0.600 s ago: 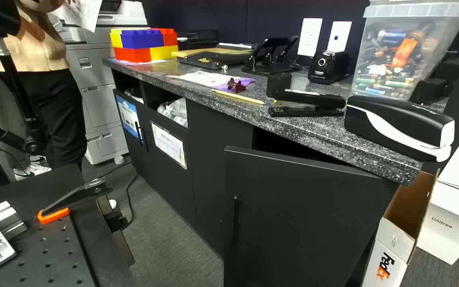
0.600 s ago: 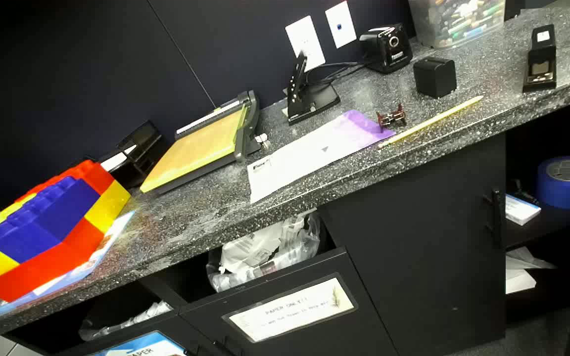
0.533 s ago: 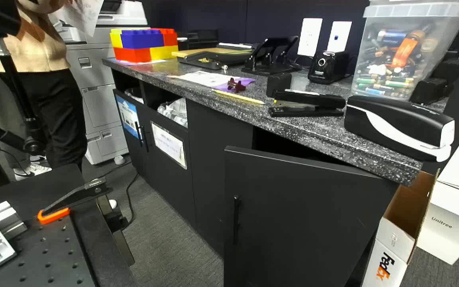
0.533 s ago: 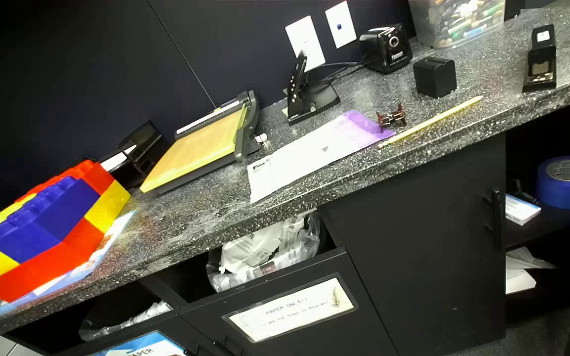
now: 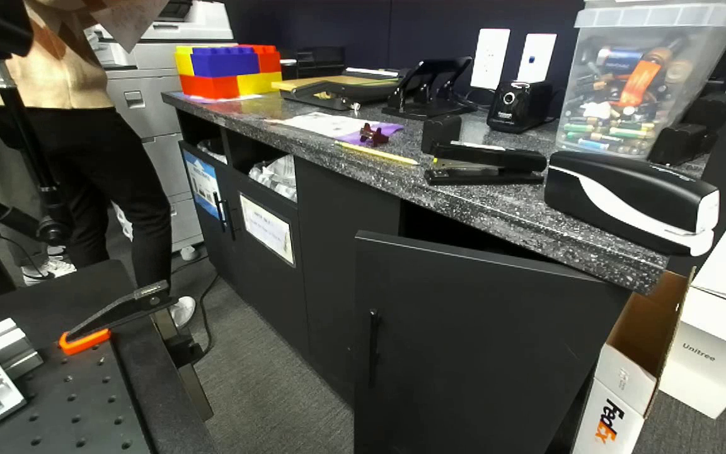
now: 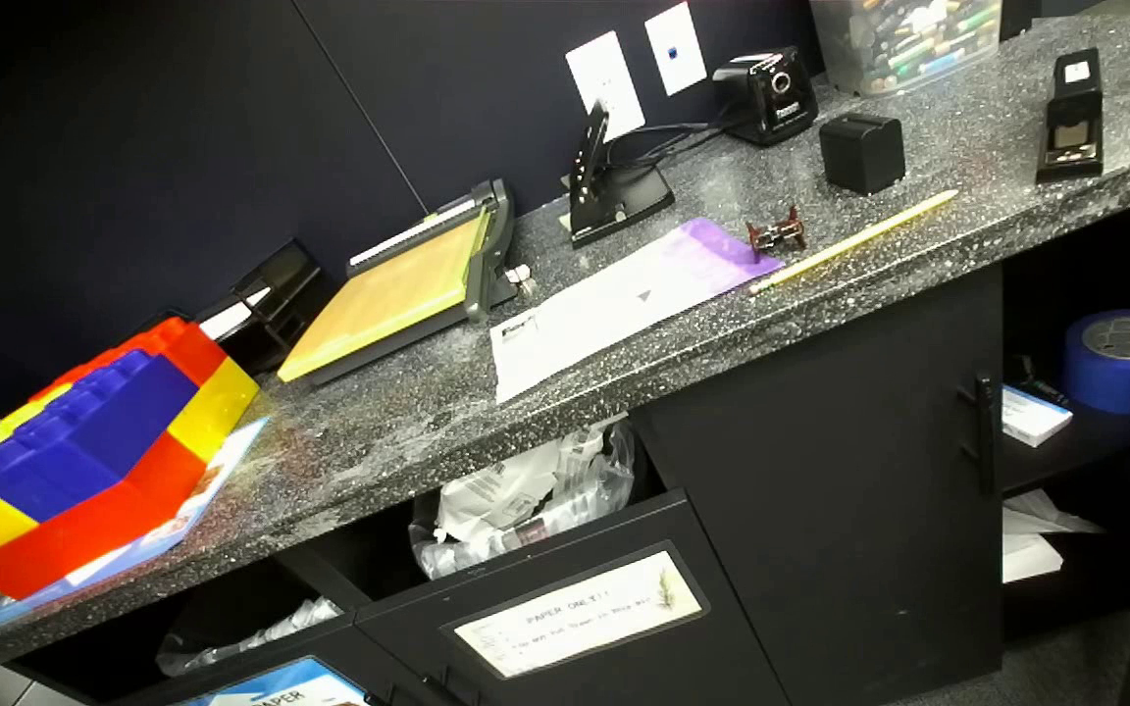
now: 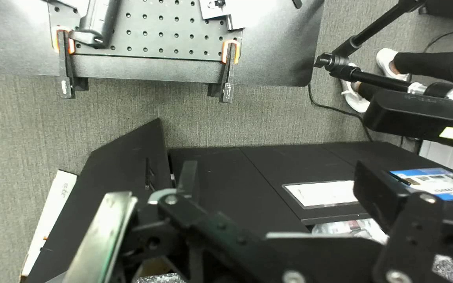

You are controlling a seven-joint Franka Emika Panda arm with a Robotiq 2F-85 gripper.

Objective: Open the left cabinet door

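Hanging with its fingers (image 7: 188, 179) spread and nothing between them, the tool (image 7: 275, 175) shows in the wrist view alone, released; presumably that gap is meant to take something slim. Past it, the right cabinet door (image 5: 476, 353) stands swung out at an angle, baring a shelf (image 6: 1095, 446) where a blue tape roll (image 6: 1124, 373) is kept. Next comes the task's own thing, which I judge to be the plain left cabinet door (image 6: 820, 471): closed, flush beside the labelled panel (image 6: 663, 667), under the desk (image 6: 379, 412). Its handle (image 6: 988, 431) runs along the free edge, likely for leverage, and the bared space alongside should give a finger room. Both doors are flat, matte black panels; the handle is a slim dark bar standing off the surface. Above, the desk is grey and speckled like stone. It carries a smooth, rounded black-and-white device (image 5: 634, 202), a thin yellow pencil (image 6: 859, 240), and a translucent plastic tub (image 5: 659, 17) of jumbled cylinders (image 5: 583, 128), seemingly batteries. Farthest back, a boxy sharpener (image 5: 517, 107) sits close to the dark wall (image 5: 426, 31), near smooth white plates (image 5: 490, 60), probably for power.
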